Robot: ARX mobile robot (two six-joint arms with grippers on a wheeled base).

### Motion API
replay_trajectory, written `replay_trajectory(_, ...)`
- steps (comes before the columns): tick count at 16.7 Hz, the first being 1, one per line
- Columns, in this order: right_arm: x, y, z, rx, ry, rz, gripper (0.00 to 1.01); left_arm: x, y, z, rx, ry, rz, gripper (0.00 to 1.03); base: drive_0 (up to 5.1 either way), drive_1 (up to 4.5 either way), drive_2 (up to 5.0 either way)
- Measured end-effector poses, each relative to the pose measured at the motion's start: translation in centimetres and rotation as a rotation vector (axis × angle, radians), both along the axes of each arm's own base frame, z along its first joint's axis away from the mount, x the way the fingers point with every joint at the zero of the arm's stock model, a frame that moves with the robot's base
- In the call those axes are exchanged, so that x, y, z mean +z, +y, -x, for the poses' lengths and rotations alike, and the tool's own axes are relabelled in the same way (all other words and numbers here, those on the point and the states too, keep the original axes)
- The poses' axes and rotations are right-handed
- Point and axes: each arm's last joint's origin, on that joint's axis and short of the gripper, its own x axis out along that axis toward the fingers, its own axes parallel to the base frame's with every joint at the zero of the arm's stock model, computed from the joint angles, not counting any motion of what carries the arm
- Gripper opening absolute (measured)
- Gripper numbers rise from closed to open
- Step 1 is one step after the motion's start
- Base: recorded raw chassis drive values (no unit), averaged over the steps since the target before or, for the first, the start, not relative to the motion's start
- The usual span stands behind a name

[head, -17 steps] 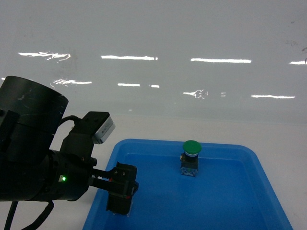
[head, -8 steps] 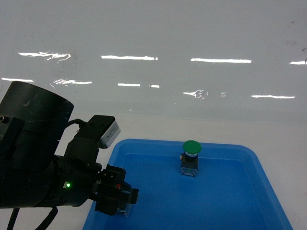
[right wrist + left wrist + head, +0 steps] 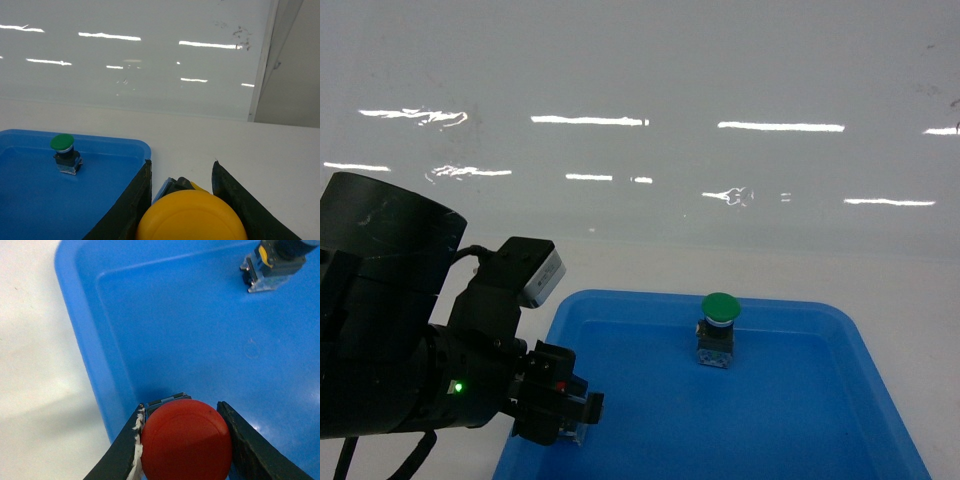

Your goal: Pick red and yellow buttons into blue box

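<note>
The red button fills the bottom of the left wrist view, with my left gripper shut on it over the shallow blue tray's left end. In the head view that gripper hangs at the tray's near left rim. The yellow button sits between the black fingers of my right gripper, which is shut on it above the white table, just right of the tray. The right gripper is outside the head view. The blue box is out of view.
A shallow blue tray lies on the white table, and a green-capped button stands upright in its far middle. The tray rim and that green button also show in the right wrist view. A glossy white wall rises behind the table.
My left gripper has closed on the red button. The green button has not moved.
</note>
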Motion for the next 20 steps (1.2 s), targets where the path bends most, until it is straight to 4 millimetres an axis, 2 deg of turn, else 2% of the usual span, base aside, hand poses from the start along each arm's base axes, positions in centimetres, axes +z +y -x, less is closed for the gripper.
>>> replay_trajectory(5, 0.0, 0.0, 0.0, 0.000, 0.000, 0.000, 0.32, 1.5, -0.2, -1.7, 0.006, -0.116, 0.039, 0.34, 0.0, 0.00, 0.0)
replay_trajectory(7, 0.0, 0.0, 0.0, 0.000, 0.000, 0.000, 0.32, 2.1, 0.7, -2.5, 0.055, -0.200, 0.034, 0.34, 0.0, 0.00, 0.0)
replay_trajectory(8, 0.0, 0.0, 0.0, 0.001, 0.001, 0.000, 0.32, 2.9, 2.0, -1.5, 0.096, -0.165, 0.008, 0.34, 0.0, 0.00, 0.0)
replay_trajectory(9, 0.0, 0.0, 0.0, -0.008, -0.001, 0.001, 0.32, 4.8, 3.8, 0.8, 0.148, -0.219, -0.001, 0.34, 0.0, 0.00, 0.0)
replay_trajectory(10, 0.0, 0.0, 0.0, -0.003, 0.004, 0.001, 0.32, 7.1, 4.7, 1.1, 0.189, -0.303, 0.009, 0.34, 0.0, 0.00, 0.0)
replay_trajectory(11, 0.0, 0.0, 0.0, 0.001, 0.001, 0.000, 0.32, 9.8, 5.5, 0.9, 0.243, -0.462, 0.016, 0.34, 0.0, 0.00, 0.0)
replay_trajectory(12, 0.0, 0.0, 0.0, -0.001, 0.000, 0.000, 0.32, 11.2, 5.9, 1.0, 0.260, -0.494, 0.024, 0.34, 0.0, 0.00, 0.0)
replay_trajectory(16, 0.0, 0.0, 0.0, -0.002, 0.000, 0.000, 0.32, 12.6, 5.4, 3.1, 0.264, -0.556, 0.021, 0.34, 0.0, 0.00, 0.0)
replay_trajectory(18, 0.0, 0.0, 0.0, -0.002, 0.000, 0.000, 0.32, 13.7, 5.8, 4.9, 0.303, -0.609, 0.015, 0.34, 0.0, 0.00, 0.0)
replay_trajectory(20, 0.0, 0.0, 0.0, -0.002, 0.000, 0.000, 0.32, 13.1, 6.1, 7.1, 0.346, -0.601, -0.011, 0.34, 0.0, 0.00, 0.0)
